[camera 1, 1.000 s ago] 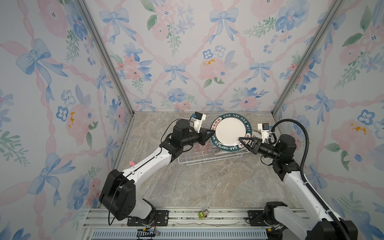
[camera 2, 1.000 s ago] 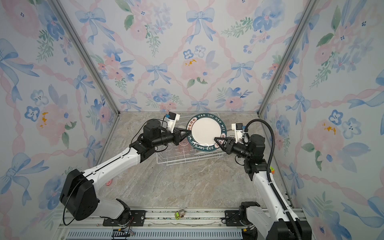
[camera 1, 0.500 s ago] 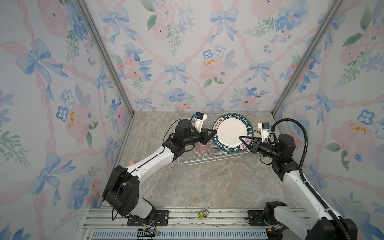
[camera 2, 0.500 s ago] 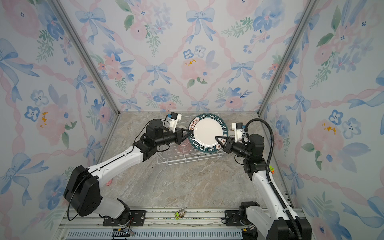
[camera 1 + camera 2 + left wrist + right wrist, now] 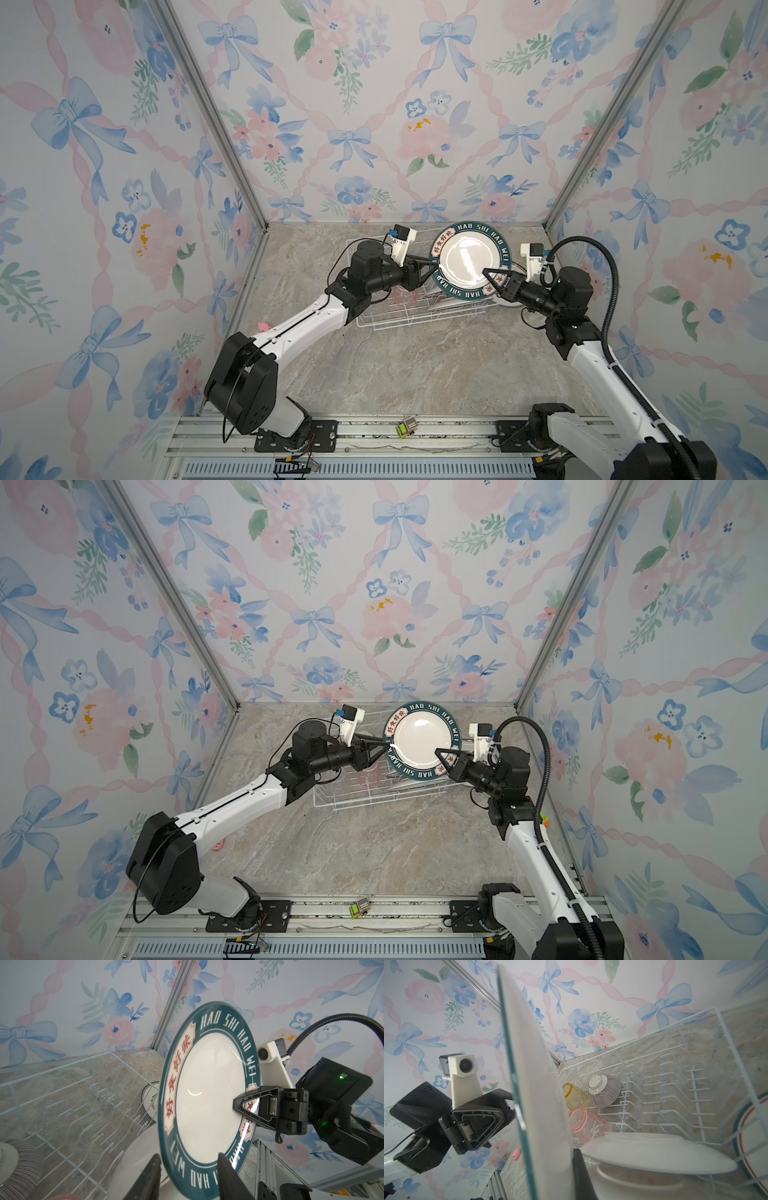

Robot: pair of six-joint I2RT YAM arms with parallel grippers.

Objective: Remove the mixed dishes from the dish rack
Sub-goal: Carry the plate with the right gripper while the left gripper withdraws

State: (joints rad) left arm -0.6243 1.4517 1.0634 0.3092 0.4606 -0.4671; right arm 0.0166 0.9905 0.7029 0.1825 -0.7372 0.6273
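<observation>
Hanging upright over the right half of the dish rack (image 5: 399,323), a white plate (image 5: 469,259) with a dark green lettered rim faces the camera in both top views (image 5: 422,739). We log the right gripper (image 5: 487,272) pinching that plate's rim at its lower right, one finger across the white face and the other behind; the left wrist view shows the clamp plainly (image 5: 235,1103). The left gripper (image 5: 432,266) sits at the plate's opposite edge with its jaws spread. From its own wrist camera the two fingertips (image 5: 154,1167) straddle the rim with a gap on each side, so it grips nothing. We cannot tell whether the plate's lowest edge clears the rack wires. Inside the rack, the right wrist view gives us a ribbed bowl (image 5: 606,1093) tipped on its side against the prongs. A yellow tumbler (image 5: 575,1097) lies just beside it, and a pink tumbler (image 5: 587,1124) lies next to that. A second plate (image 5: 654,1153) stands upright in the rack's slots, close to the held plate. A third plate (image 5: 753,1136) lies flat on the tabletop outside the rack, by its right end. The rack stands on the marbled tabletop (image 5: 415,365) toward the back wall. A small pink toy (image 5: 263,326) lies on the tabletop by the left arm, well apart from the rack.
</observation>
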